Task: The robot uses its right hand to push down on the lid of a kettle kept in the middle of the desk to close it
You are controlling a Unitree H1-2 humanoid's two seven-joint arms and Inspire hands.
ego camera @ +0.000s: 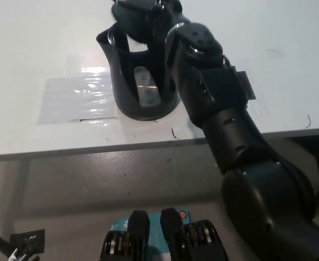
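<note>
Our right hand point(136, 15) lies over the top of the kettle point(140, 76), which stands mid-table point(34, 49); the kettle's top is still open below it. We cannot tell how its fingers are set. The left hand just shows at the bottom left.

Kettle point(140, 81) under right hand point(140, 19): black plastic, glossy, with a pale translucent window. Hand and forearm shell: black plastic, smooth, semi-gloss, a metal band at the wrist. Desk point(34, 49): white, smooth, matt, scuffed with dark marks. Clear film patch point(75, 98) left of the hand: shiny, wrinkled.
</note>
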